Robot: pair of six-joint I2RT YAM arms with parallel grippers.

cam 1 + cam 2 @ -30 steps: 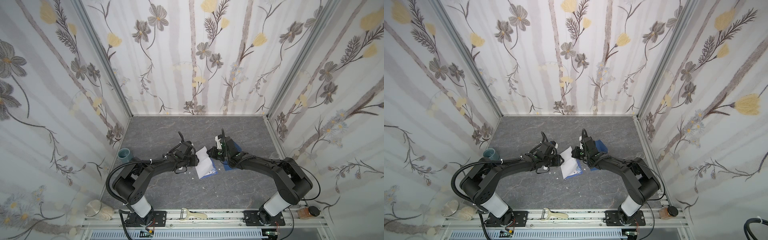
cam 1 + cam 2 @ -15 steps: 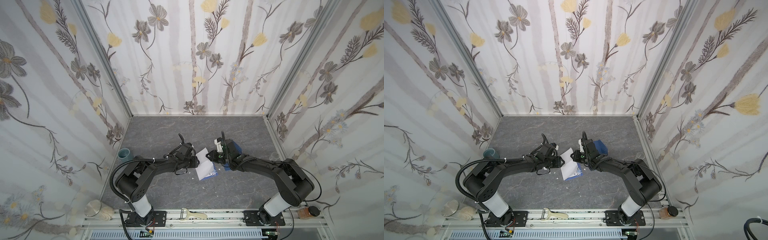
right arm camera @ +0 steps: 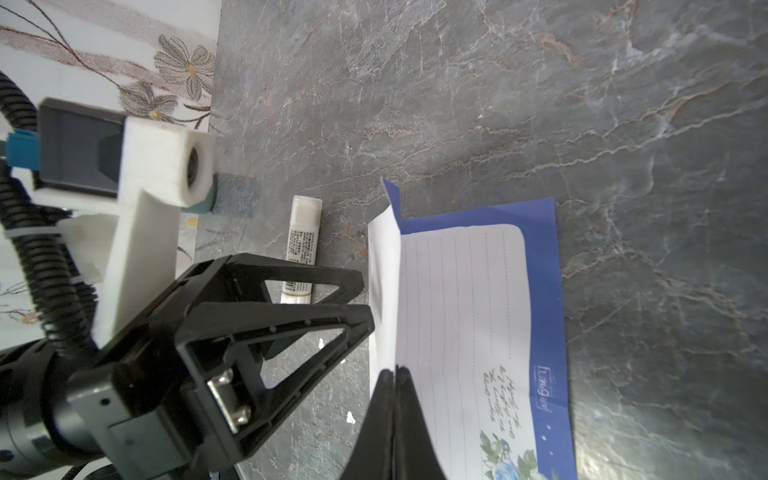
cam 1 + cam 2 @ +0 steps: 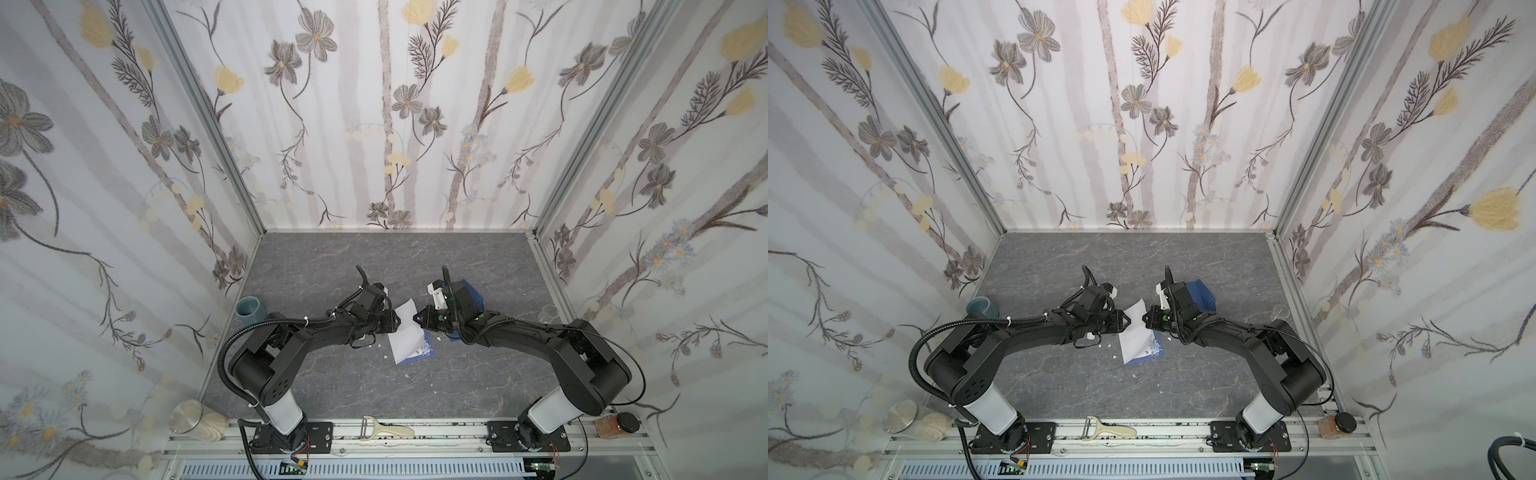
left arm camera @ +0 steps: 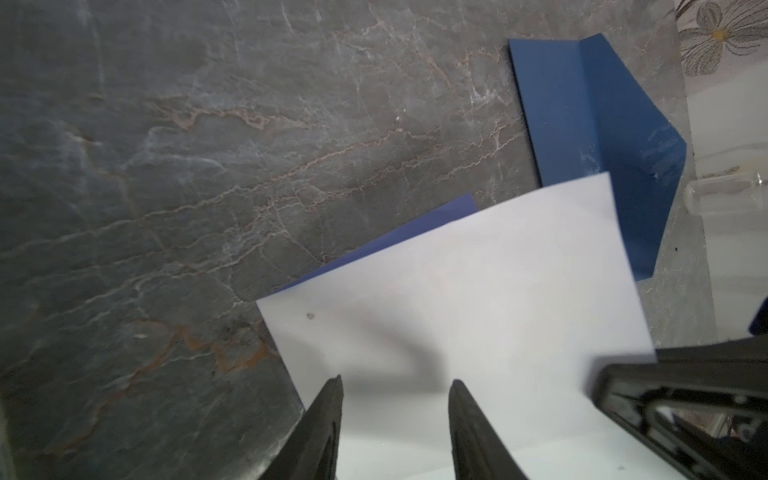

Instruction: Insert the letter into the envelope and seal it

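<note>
Both at the letter (image 4: 405, 336), half folded on the table (image 4: 374, 257): left hand (image 5: 395, 380) spread apart over its white back, right hand (image 3: 395, 370) pressed together at its crease, grip uncertain. Envelope (image 5: 582, 124) nearby, flap open.

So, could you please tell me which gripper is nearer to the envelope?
Right. The right gripper, shut on the letter's fold, has the envelope lying close behind it, under its wrist. The left gripper is open on the letter's opposite side, farther away.
</note>
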